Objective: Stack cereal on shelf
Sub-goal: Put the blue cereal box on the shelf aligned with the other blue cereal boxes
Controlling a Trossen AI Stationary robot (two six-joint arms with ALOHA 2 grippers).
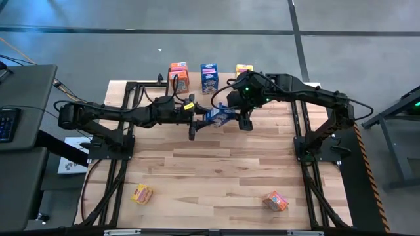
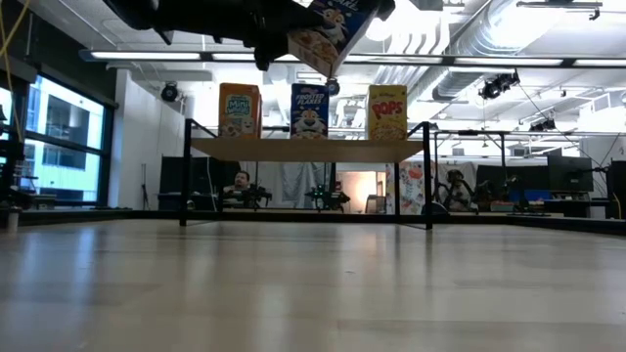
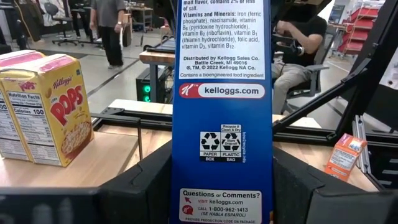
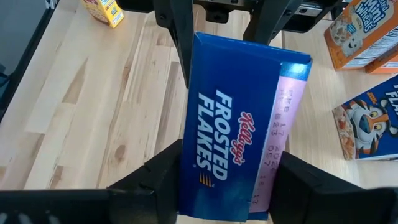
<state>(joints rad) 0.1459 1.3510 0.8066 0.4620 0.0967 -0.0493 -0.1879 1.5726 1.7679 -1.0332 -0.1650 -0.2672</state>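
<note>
Two stray cereal boxes (image 1: 142, 193) lie on the near table (image 1: 216, 170), while both pincers, left (image 1: 199, 122) and right (image 1: 237, 117), clamp one blue box (image 1: 217, 116) in mid-air before the shelf (image 2: 308, 149); one should release only once the other grips squarely.

Raised box (image 4: 233, 149): deep blue, white "Frosted Flakes" lettering, red script logo, pale pink top flap; its side panel shows white print.

Shelf (image 2: 303, 150), light wood on black legs, carries an orange box (image 2: 240, 110), a blue box (image 2: 310, 110) and a yellow box (image 2: 387, 112) with red "Pops" lettering.

Table (image 1: 216, 177): pale wood planks. Near its front edge lie a yellow box (image 1: 141, 193) and an orange box (image 1: 276, 200).
</note>
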